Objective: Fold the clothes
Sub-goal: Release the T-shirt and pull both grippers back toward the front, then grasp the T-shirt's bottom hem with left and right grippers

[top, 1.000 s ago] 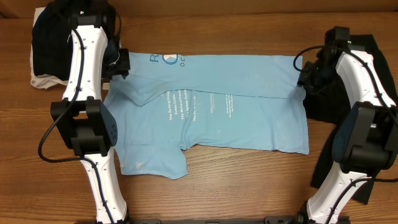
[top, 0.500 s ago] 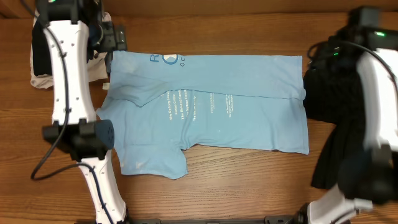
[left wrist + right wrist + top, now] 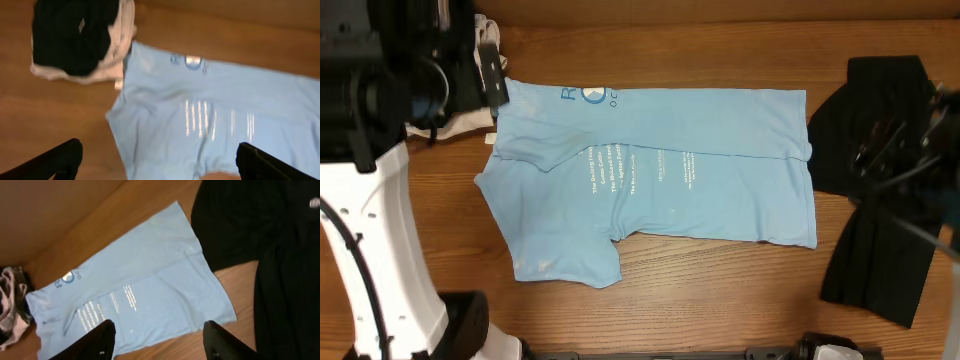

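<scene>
A light blue T-shirt (image 3: 660, 190) with white print lies flat on the wooden table, its top part folded down along a long crease and one sleeve sticking out at the lower left. It also shows in the left wrist view (image 3: 200, 115) and the right wrist view (image 3: 145, 290). My left gripper (image 3: 488, 70) is raised high above the shirt's upper left corner; in its own view it (image 3: 157, 149) is open and empty. My right gripper (image 3: 159, 327) is open and empty, high up, just past the shirt's right edge; overhead the right arm (image 3: 910, 150) is blurred.
A pile of dark and white clothes (image 3: 75, 40) lies at the table's far left, mostly hidden overhead by my left arm (image 3: 380, 200). A black garment (image 3: 875, 250) is spread at the right edge, also in the right wrist view (image 3: 265, 235). A brown wall (image 3: 50, 215) runs behind the table.
Both arms have lifted away from the shirt's top corners and risen toward the camera. The shirt has stayed in place with its top fold.
</scene>
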### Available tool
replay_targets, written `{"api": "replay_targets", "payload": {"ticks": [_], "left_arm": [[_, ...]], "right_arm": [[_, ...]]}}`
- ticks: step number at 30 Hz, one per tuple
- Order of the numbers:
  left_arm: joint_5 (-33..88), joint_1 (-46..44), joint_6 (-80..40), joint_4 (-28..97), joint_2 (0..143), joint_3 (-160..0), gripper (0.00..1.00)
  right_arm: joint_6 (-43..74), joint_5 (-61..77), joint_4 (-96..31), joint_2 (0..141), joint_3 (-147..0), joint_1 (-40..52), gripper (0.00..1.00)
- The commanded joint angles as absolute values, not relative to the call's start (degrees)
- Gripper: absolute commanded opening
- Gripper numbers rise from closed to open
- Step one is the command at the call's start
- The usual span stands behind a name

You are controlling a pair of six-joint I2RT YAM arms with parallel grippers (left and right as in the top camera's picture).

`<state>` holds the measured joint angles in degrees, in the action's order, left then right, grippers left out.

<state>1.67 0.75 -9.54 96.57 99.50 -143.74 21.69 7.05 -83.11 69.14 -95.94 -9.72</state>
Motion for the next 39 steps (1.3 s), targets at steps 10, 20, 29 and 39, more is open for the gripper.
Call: {"api": "replay_targets", "payload": {"ticks": [10, 20, 29, 39], "left_arm": [[2.3, 0.3, -16.3, 91.2, 90.3, -103.9, 0.96], [6.2, 0.3, -21.5, 73.8, 75.4, -68.8, 0.94], [10.0, -5.0, -27.5, 63.9, 74.7, -52.3, 0.84], [7.3, -11.2, -39.3, 56.7, 75.0, -41.6, 0.84]], "right_arm": [[22.9, 10.6, -72.8, 57.1, -64.3, -9.6, 0.63], [22.5, 9.5, -68.1, 59.8, -59.0, -9.6, 0.63], [22.5, 9.1, -66.0, 65.0, -58.9, -9.6, 0.63], [22.1, 8.8, -64.4, 68.2, -58.9, -9.6, 0.63]]}}
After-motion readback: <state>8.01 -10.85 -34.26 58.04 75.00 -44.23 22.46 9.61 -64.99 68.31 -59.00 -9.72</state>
